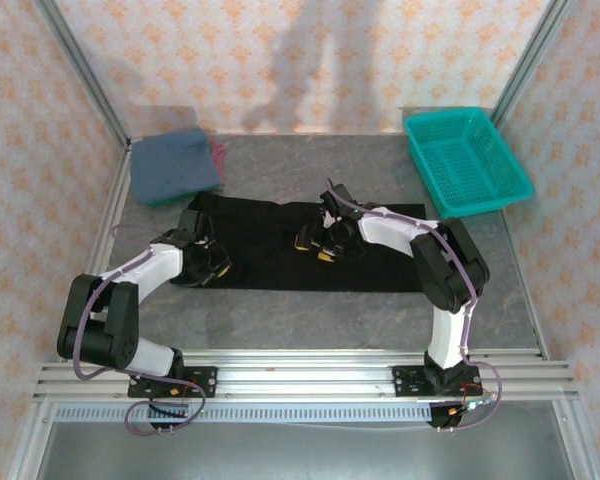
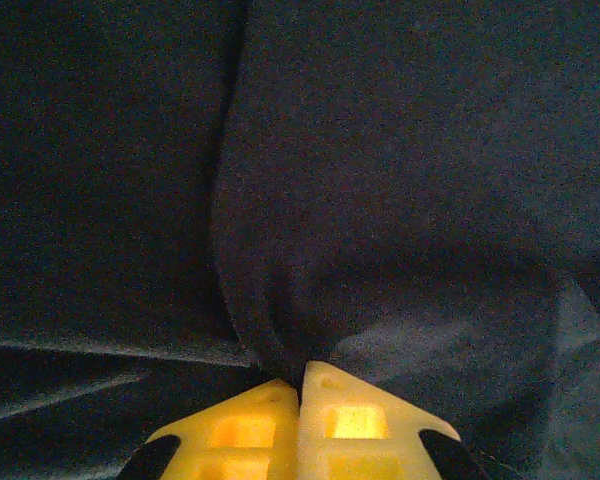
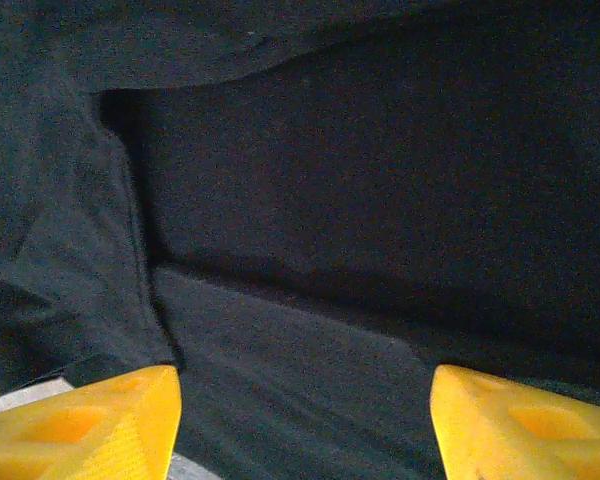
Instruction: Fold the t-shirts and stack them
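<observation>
Lying spread out across the middle of the grey desk (image 1: 310, 310) is the big black t-shirt (image 1: 270, 262), roughly a wide rectangle, and both arms are down on it.

The left hand (image 1: 208, 264) sits at the shirt's left end. From the left wrist cam, its yellow fingertips (image 2: 265, 415) are pressed together with a ridge of black cloth (image 2: 280, 200) pinched right between them, and the fabric puckers up into that pinch.

The right hand (image 1: 316, 246) is over the middle of the shirt, nearer the far edge. On the right wrist cam it's spread wide (image 3: 305, 400), one yellow finger (image 3: 90, 425) at each bottom corner, with black cloth lying in the gap and a folded flap hanging at the left. Can't tell if the tips actually touch the fabric.

Back left corner has the other shirts in a pile: the slate-blue t-shirt (image 1: 170, 162) folded on top, a sliver of the green one (image 1: 160, 203) peeking out along its near edge, and a bit of the pinkish-red one (image 1: 218, 155) sticking out on its right side. That pile is just beyond the black shirt's far left corner.

The teal mesh basket (image 1: 467, 160) sits in the back right corner, its near left corner right beside the black shirt's far right corner.
</observation>
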Tool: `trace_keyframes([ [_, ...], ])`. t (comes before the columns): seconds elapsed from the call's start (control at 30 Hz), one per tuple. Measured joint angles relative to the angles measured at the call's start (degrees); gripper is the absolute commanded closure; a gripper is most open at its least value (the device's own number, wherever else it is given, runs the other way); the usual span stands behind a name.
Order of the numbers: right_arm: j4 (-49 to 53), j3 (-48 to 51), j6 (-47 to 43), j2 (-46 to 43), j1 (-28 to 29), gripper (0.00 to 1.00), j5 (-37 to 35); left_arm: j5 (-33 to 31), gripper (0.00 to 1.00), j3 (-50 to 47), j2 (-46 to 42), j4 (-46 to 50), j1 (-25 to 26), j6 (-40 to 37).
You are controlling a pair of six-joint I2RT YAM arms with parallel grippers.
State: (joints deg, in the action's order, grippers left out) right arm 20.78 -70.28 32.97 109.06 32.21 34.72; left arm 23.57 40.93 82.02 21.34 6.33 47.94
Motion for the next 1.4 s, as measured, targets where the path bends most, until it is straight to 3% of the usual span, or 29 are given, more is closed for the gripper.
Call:
trace_keyframes([
  [0.27, 2.99, -1.16, 0.00, 1.18, 0.15, 0.35, -4.02, -1.25, 1.00, 0.70, -3.87, 4.39, -0.72, -2.69],
  [0.6, 7.98, -4.72, 0.04, 2.99, 0.50, 0.35, -8.17, -4.74, 0.99, 3.76, -2.45, 12.33, -1.88, -10.08],
  [0.7, 7.98, -4.72, 0.26, 2.97, 0.50, 0.35, -8.20, -4.98, 0.82, 3.93, 0.20, 12.39, -1.88, -11.26],
  [0.8, 7.98, -4.72, 0.24, 2.93, 0.50, 0.34, -8.17, -5.20, 0.73, 4.02, 0.39, 13.03, -1.90, -11.67],
  [1.0, 11.76, -4.85, -0.07, 1.33, 0.48, 0.32, -9.81, -7.91, 0.50, 11.08, -7.37, 19.74, -1.90, -11.96],
  [1.2, 14.78, -4.79, -1.75, -6.95, 0.35, 0.30, -10.67, -8.83, 0.47, 19.19, -13.25, 21.20, -1.62, -12.07],
  [1.4, 7.04, -2.36, -2.54, -12.24, 0.74, 0.34, -2.89, -6.88, 0.47, 18.53, -7.28, 19.56, 1.60, -12.46],
])
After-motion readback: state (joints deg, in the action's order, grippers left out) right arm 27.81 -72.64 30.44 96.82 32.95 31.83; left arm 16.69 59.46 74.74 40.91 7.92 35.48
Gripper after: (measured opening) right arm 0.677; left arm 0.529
